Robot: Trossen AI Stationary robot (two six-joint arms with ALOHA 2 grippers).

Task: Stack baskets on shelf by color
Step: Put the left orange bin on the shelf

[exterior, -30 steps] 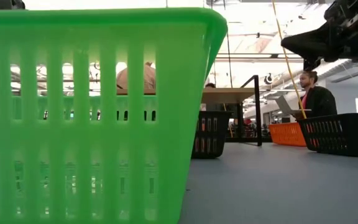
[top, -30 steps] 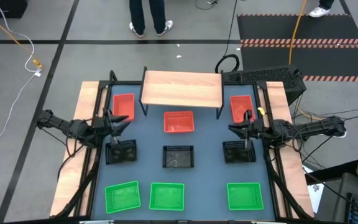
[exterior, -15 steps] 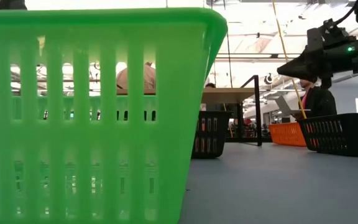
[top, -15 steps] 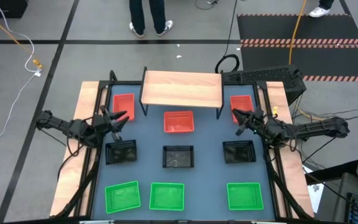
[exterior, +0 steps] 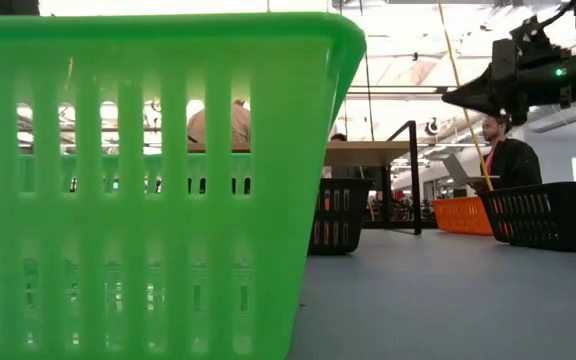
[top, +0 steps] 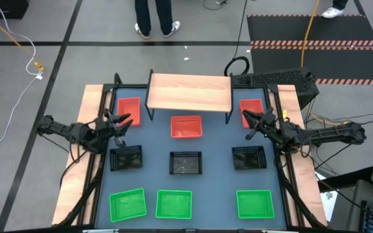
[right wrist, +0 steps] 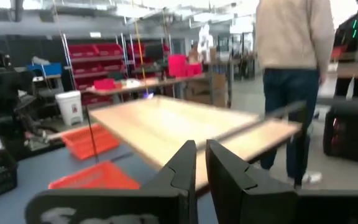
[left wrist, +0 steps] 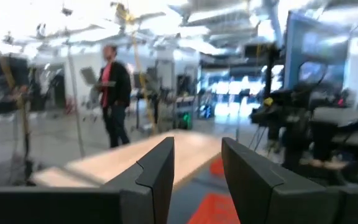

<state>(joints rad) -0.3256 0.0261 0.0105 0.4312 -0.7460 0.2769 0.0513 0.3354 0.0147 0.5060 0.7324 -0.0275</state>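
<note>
Your right arm has swung toward the shelf [top: 189, 91] since a second ago, while your left has barely moved. Your right gripper [top: 254, 122] hovers beside the shelf's right end, over the near edge of the right red basket [top: 251, 110], fingers nearly closed and empty. Your left gripper [top: 118, 122], fingers slightly apart and empty, hangs near the left red basket [top: 129, 108]. Each outer red basket's long axis runs front to back, the middle one's left to right.

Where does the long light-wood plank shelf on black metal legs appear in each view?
High view: shelf at the table's far edge, centre.
Low view: thin plank right of the green mesh basket.
Left wrist view: lower centre.
Right wrist view: across the middle.
Shared landmark: red mesh baskets beside it.
</note>
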